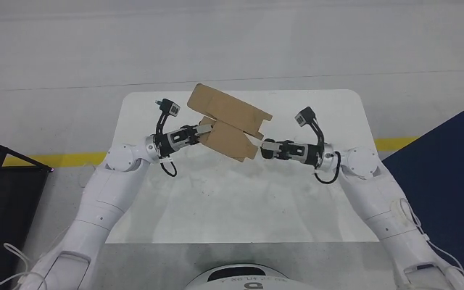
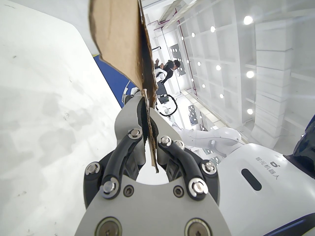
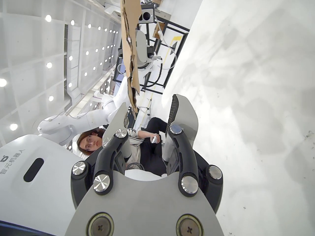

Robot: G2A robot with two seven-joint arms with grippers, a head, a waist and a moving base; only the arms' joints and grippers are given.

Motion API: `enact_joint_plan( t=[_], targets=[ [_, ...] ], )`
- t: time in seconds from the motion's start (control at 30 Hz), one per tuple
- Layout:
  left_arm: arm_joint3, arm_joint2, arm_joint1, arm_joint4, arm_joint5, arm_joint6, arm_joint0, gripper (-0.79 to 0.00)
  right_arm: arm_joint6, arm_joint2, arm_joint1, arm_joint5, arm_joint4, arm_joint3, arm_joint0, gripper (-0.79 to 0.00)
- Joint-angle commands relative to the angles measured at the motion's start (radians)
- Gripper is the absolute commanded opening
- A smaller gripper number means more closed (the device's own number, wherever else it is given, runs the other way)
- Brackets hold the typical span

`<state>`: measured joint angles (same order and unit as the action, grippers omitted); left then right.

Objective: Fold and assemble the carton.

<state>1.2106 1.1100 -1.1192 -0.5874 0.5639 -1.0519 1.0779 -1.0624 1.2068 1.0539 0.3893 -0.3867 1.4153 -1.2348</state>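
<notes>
A flat brown carton (image 1: 228,123) hangs in the air over the back middle of the white table (image 1: 217,210), its panels partly folded. My left gripper (image 1: 206,131) is shut on the carton's left edge; the left wrist view shows the cardboard (image 2: 118,25) pinched between both fingers (image 2: 133,114). My right gripper (image 1: 262,147) is at the carton's right lower corner, open. In the right wrist view the cardboard edge (image 3: 129,37) hangs just past its fingertips (image 3: 177,109), with a gap around it.
The table's front half lies bare below both arms. A yellow floor line (image 1: 65,158) runs up to the table's left side, a dark blue mat (image 1: 435,152) lies at the right, and a black frame (image 1: 18,188) stands at the left edge.
</notes>
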Motion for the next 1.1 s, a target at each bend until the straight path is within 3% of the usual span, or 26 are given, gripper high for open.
enact_joint_plan(
  t=[0.0,0.47,0.93,1.07],
  targets=[
    [0.001,0.001,0.0,0.003,-0.002,0.001,0.001,-0.785,0.017,0.001,-0.001,-0.009,0.021,0.013,-0.006,-0.428],
    [0.007,-0.008,-0.002,-0.009,-0.039,-0.077,0.004,-0.785,0.147,0.018,-0.002,-0.088,0.089,0.036,-0.003,-0.459],
    [0.001,-0.005,-0.004,-0.021,-0.043,-0.108,0.003,-0.785,0.171,0.002,0.003,-0.114,0.11,0.037,0.013,-0.446],
    [0.001,-0.002,-0.004,-0.015,-0.043,-0.096,0.004,-0.785,0.153,0.033,-0.003,-0.072,0.076,0.016,-0.01,-0.416]
  ],
)
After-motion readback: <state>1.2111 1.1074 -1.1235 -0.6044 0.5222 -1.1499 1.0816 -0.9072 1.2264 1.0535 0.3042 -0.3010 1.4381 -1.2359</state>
